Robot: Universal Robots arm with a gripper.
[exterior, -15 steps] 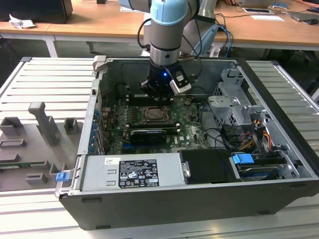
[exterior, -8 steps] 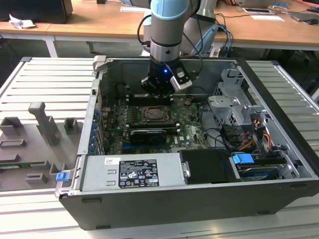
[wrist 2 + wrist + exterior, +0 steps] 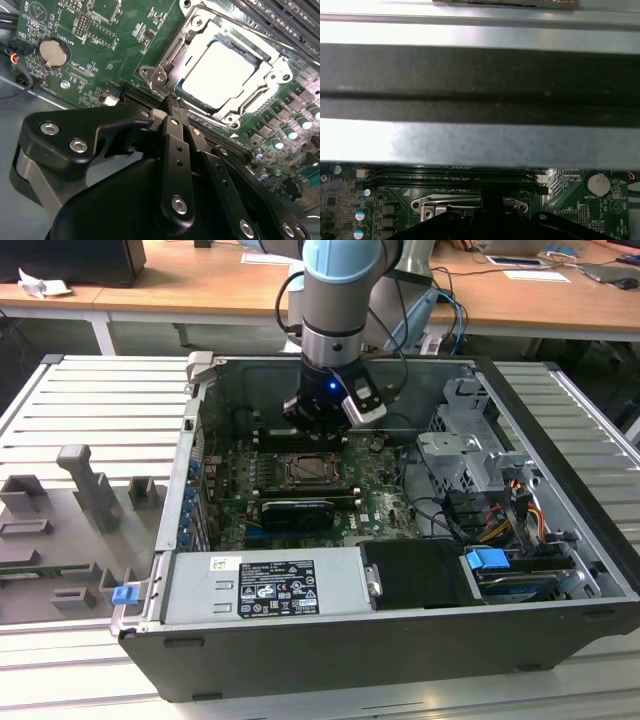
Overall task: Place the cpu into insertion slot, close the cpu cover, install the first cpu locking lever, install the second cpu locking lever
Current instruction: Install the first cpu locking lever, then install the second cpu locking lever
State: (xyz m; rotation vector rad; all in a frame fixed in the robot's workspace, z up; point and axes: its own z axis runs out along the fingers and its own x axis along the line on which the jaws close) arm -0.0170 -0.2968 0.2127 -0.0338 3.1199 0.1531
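The pale silvery cpu (image 3: 220,75) lies flat in the insertion slot (image 3: 316,472) on the green board. The silver cpu cover (image 3: 172,52) lies down over it, framing the chip through its window. A thin wire lever (image 3: 250,27) runs along the socket's side next to the memory slots. My gripper (image 3: 173,104) is shut, its two black fingers pressed together with nothing between them. Their tip is at the socket's corner, by the cover's hinge screw. In the exterior view the gripper (image 3: 318,435) hangs low inside the case, just behind the socket.
Long black memory slots (image 3: 280,20) run beside the socket. A coin battery (image 3: 52,52) sits on the board. The power supply (image 3: 265,585), a drive cage (image 3: 470,450) and cables (image 3: 520,510) crowd the case. The case wall (image 3: 480,75) stands close by.
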